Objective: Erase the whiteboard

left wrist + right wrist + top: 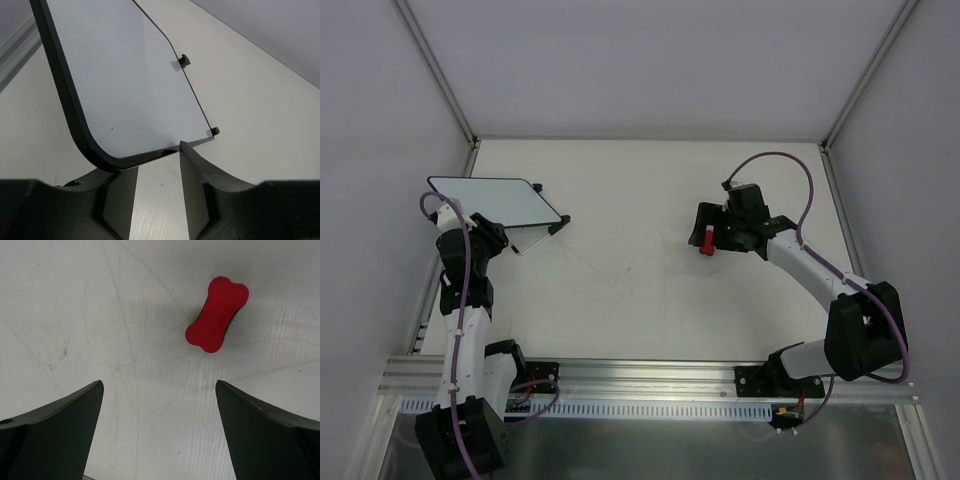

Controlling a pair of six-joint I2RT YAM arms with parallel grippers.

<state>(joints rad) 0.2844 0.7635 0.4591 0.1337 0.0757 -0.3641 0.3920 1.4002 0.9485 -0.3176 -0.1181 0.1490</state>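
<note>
**Board tilted at far left, eraser below the spread right claw**

A matte white table (640, 300) shows faint scuffs and thin scratches. Pale grey wall panels (640, 60) box it in, and a ribbed aluminium rail (650, 375) runs along the near edge.

Over on the left, the small rectangular whiteboard with a thin black frame (492, 198) sits tilted, with two black stand feet (184, 61) poking off one short side. The left gripper (155, 167) is right at the board's rounded corner, jaws parted, bare table showing between them. The frame crosses just past the fingertips, and I cannot tell whether it touches them.

Across the table, well apart, the right gripper (159, 385) hangs spread wide, clasping nothing. The red bone-shaped eraser with a dark underside (217, 315) lies on the table ahead of its fingers, off-centre.

From above, that gripper hides only part of the eraser. The board's far end is cut off in the left wrist view, and its face shows one tiny dark speck.
</note>
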